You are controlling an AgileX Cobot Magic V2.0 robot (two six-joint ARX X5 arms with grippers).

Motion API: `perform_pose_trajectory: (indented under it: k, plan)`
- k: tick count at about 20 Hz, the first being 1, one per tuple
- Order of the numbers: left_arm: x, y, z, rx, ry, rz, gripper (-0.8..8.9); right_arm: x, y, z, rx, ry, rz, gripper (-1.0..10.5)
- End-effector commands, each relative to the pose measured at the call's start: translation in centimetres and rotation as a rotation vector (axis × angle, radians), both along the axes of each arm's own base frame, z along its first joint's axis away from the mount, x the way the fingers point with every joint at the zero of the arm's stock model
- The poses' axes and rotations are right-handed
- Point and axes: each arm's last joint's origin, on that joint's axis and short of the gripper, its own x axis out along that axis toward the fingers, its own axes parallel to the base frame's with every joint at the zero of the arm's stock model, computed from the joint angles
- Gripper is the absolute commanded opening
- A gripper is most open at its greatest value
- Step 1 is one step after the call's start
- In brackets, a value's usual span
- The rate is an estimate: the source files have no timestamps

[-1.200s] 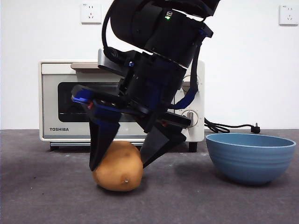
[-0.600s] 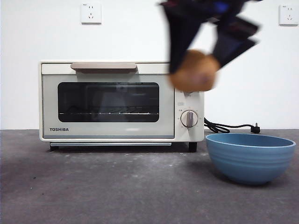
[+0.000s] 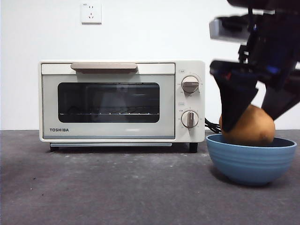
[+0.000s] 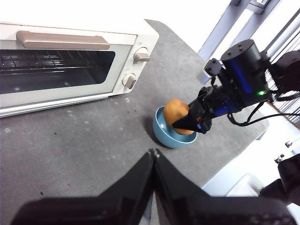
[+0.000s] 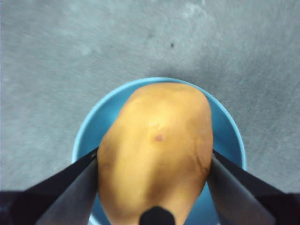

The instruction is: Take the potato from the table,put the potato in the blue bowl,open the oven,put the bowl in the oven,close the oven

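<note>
My right gripper (image 3: 251, 121) is shut on the golden-brown potato (image 3: 255, 126), one black jaw on each side of it. It holds the potato over the blue bowl (image 3: 251, 161), with the potato's underside just below the rim. Whether it touches the bowl's floor is hidden. The right wrist view looks straight down on the potato (image 5: 157, 140), which is centred in the bowl (image 5: 227, 126). The cream oven (image 3: 122, 101) stands left of the bowl with its door closed. My left gripper (image 4: 153, 155) hangs shut and empty above the table (image 4: 70, 136), well back from the bowl (image 4: 166, 137).
A black cord (image 3: 232, 126) runs behind the bowl from the oven. Wall sockets (image 3: 91, 12) sit high on the white wall. In the left wrist view the table's edge (image 4: 234, 154) runs just beyond the bowl, under the right arm.
The right gripper lifted the potato off the table in front of the oven, swung it up and to the right, then lowered it over the blue bowl.
</note>
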Motion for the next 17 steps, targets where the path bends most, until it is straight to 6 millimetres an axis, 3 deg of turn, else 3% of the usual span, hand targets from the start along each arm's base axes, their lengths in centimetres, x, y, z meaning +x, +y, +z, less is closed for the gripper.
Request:
perform_pose_trajectory:
  k: [1,8,9,13,17]
  plan:
    - [0.0,0.0,0.0,0.011,-0.013,-0.005,-0.08,0.3,0.3,-0.8,0.012,0.011,0.015,-0.1]
    - [-0.1,0.0,-0.1,0.011,-0.002,-0.006,-0.08,1.3,1.0,-3.5,-0.034,0.089,0.017,0.1]
    - [-0.1,0.0,-0.1,0.011,-0.002,-0.006,-0.08,1.4,1.0,-3.5,-0.032,0.087,0.018,0.6]
    - [-0.1,0.0,-0.1,0.011,-0.002,-0.005,-0.08,1.3,1.0,-3.5,-0.037,0.092,0.016,4.9]
    - [0.0,0.0,-0.1,0.02,-0.001,0.011,-0.08,1.2,0.9,-3.4,-0.042,0.1,0.016,5.1]
